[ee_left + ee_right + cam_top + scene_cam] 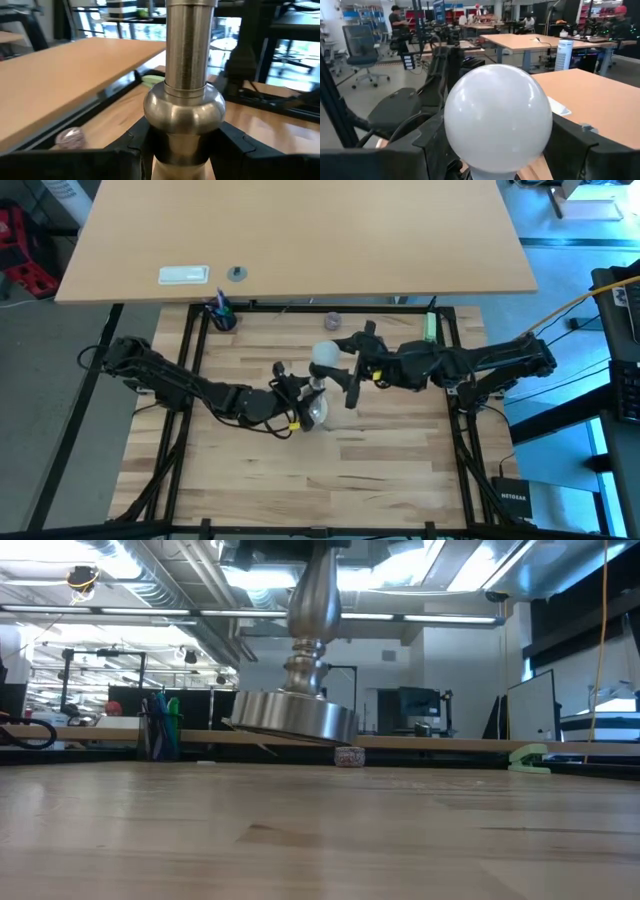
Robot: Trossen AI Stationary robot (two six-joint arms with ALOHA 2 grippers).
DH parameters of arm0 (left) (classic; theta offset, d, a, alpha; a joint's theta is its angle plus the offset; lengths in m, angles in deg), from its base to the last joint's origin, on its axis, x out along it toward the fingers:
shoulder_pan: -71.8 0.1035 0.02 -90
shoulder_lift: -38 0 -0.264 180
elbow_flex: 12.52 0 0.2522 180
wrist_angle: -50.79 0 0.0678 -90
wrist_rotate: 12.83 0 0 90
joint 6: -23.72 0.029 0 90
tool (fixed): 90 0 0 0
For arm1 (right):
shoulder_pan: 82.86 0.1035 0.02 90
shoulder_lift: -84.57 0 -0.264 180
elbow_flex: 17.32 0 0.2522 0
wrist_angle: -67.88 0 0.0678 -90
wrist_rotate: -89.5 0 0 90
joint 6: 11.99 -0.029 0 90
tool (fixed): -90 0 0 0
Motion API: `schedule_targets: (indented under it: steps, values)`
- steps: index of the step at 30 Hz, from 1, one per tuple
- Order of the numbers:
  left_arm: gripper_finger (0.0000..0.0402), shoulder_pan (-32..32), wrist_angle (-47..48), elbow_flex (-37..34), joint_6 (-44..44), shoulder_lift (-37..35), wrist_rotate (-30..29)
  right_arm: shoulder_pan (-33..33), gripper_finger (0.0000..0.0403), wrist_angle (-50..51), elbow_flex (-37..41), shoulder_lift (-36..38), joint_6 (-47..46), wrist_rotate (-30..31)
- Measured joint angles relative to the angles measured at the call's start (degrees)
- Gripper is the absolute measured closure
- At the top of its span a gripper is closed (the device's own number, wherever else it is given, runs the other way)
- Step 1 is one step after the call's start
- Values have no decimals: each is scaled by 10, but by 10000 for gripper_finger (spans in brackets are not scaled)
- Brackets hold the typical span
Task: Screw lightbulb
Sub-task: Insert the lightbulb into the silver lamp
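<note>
The white frosted lightbulb [325,355] stands over the top end of a silvery stand [300,690]. Where the two meet is hidden. My left gripper [298,404] comes from the table's left and is shut on the stand's stem. The stand's round base [295,722] hangs above the wooden table [320,830]. My right gripper [347,376] comes from the right and is shut on the bulb's globe [497,120]. My left gripper pinches the stand's stem at its rounded bulge [184,110] between its two fingers [131,147], coming in about level from the table's left. The stand is lifted clear of the table, roughly upright, its base slightly tilted. My right gripper has the bulb's round globe [470,135] between its two fingers [427,145], one on either side, coming in level from the table's right. The bulb stands upright, its narrow base [490,175] pointing down.
A small greyish knob [331,322] lies near the table's far edge. A green item [430,328] lies at the far right, a pen cup [222,315] at the far left. A tan desk [300,230] stands beyond.
</note>
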State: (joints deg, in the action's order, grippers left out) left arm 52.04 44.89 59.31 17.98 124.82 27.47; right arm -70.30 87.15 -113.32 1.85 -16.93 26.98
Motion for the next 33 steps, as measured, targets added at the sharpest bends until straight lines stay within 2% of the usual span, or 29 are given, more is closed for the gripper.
schedule_targets:
  steps: [5, 8, 11, 13, 18, 23, 28, 30, 33]
  values:
    - [278, -5, -3, 0, 6, 0, -17, -1, 150, -25, 2, -1, 7, -9]
    - [278, -5, 1, 0, 9, -1, -16, -1, 95, -26, 4, 10, 19, -30]
    - [278, -6, 0, 5, 5, -6, -15, -1, 32, 14, 9, 24, 21, -58]
    - [278, -6, -5, 6, 6, -7, 2, 4, 15, 40, 9, 50, 18, -64]
    - [278, -2, 12, 4, 21, -13, 76, 6, 42, 123, 3, 124, 20, -134]
    - [278, 16, 3, 4, 32, -17, 251, 5, 69, 137, 7, 145, 38, -217]
    - [278, 37, -1, 3, -1, -16, 366, 6, 82, 104, 3, 133, 53, -251]
    - [278, 43, 1, 3, -9, -16, 395, 5, 84, 95, 5, 117, 63, -257]
    - [278, 49, 12, 3, -22, -16, 402, 5, 84, 54, 6, 96, 71, -273]
